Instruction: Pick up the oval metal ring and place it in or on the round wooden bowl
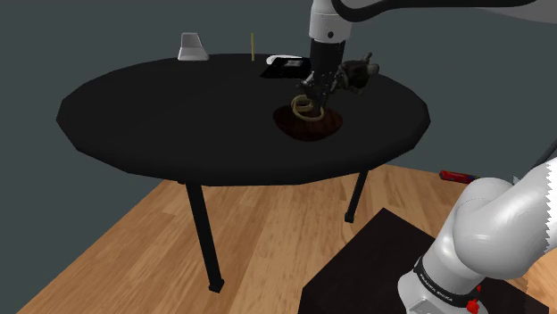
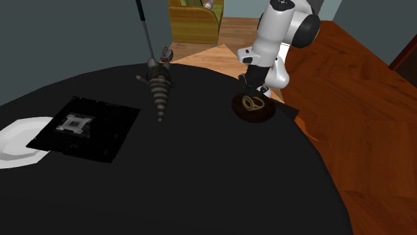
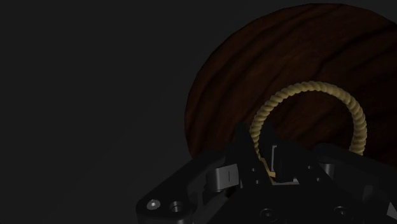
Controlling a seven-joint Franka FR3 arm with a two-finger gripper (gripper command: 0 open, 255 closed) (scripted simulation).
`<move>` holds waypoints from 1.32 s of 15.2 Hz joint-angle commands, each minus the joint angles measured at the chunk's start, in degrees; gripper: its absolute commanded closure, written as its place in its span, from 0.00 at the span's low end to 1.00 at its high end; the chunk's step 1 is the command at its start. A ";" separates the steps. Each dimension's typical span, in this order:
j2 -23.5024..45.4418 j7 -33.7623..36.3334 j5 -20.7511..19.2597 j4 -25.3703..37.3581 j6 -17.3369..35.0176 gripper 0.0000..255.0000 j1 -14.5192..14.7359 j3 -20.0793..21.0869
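Gripping the oval ring (image 3: pixel 353 111) in the gripper (image 3: pixel 262 159), with jaws pinched on its near edge, one finger (image 3: pixel 243 149) on either side. Tan, twisted like rope, not plainly metal. Hanging off the fingertips directly over the round wooden bowl (image 3: pixel 254 57), which is dark brown with visible grain. Can't tell whether touching the bowl's inside or just clear of it.

Matching layout in the shoulder view: gripper (image 1: pixel 314 96) pointing down, ring (image 1: pixel 306 109) under it, bowl (image 1: pixel 323 128) beneath, on the round black table (image 1: pixel 178 116), toward that view's right. Behind the bowl, a flat black slab (image 1: pixel 286 65) and a dark toy animal (image 1: pixel 360 73). At the far edge, a grey wedge-shaped piece (image 1: pixel 192 47) and a thin upright stick (image 1: pixel 253 46). On the wood floor (image 1: pixel 268 232), a small red item (image 1: pixel 455 177) at the right. Black stand (image 1: pixel 375 268) at lower right.

From the second exterior view: ring (image 2: pixel 253 103) over the bowl (image 2: pixel 267 115), gripper (image 2: pixel 254 87) above. Striped toy animal (image 2: pixel 160 87) lying well apart toward that view's left, then the slab (image 2: pixel 87 127) with a corner over a white plate (image 2: pixel 17 140). Yellow armchair (image 2: pixel 194 20) beyond the table.
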 commanded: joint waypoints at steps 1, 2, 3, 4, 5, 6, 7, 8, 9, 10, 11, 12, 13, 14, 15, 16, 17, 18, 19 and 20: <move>0.00 0.01 0.00 -0.02 0.03 1.00 0.00 0.00; 0.00 0.01 0.00 -0.02 0.03 1.00 0.00 0.00; 0.00 0.01 0.00 -0.02 0.03 0.00 0.00 0.00; 0.00 0.01 0.00 -0.02 0.03 0.00 0.00 0.00; 0.00 0.01 0.00 -0.02 0.03 0.00 0.00 0.00; 0.00 0.01 0.00 -0.02 0.03 0.00 0.00 0.00; 0.00 0.01 0.00 -0.02 0.03 0.00 0.00 0.00; 0.00 0.01 0.00 -0.02 0.03 0.00 0.00 0.00; 0.39 0.01 0.02 2.27 -1.88 0.00 0.02 0.12; 0.85 0.01 0.04 4.64 -3.79 0.00 0.04 0.24; 1.40 0.02 0.04 7.11 -5.72 0.00 0.05 0.36; 1.88 0.03 0.04 9.11 -7.25 0.00 0.05 0.47; 1.88 0.03 0.04 9.11 -7.25 0.00 0.05 0.47; 1.87 0.03 0.04 9.10 -7.24 0.00 0.05 0.47; 1.88 0.03 0.04 9.11 -7.25 0.00 0.05 0.47; 1.88 0.03 0.04 9.11 -7.25 0.00 0.05 0.47; 1.88 0.03 0.04 9.11 -7.25 0.00 0.05 0.47; 1.88 0.03 0.04 9.11 -7.25 0.00 0.05 0.47; 1.88 0.03 0.04 9.11 -7.25 0.00 0.05 0.47; 1.88 0.03 0.04 9.11 -7.25 0.00 0.05 0.47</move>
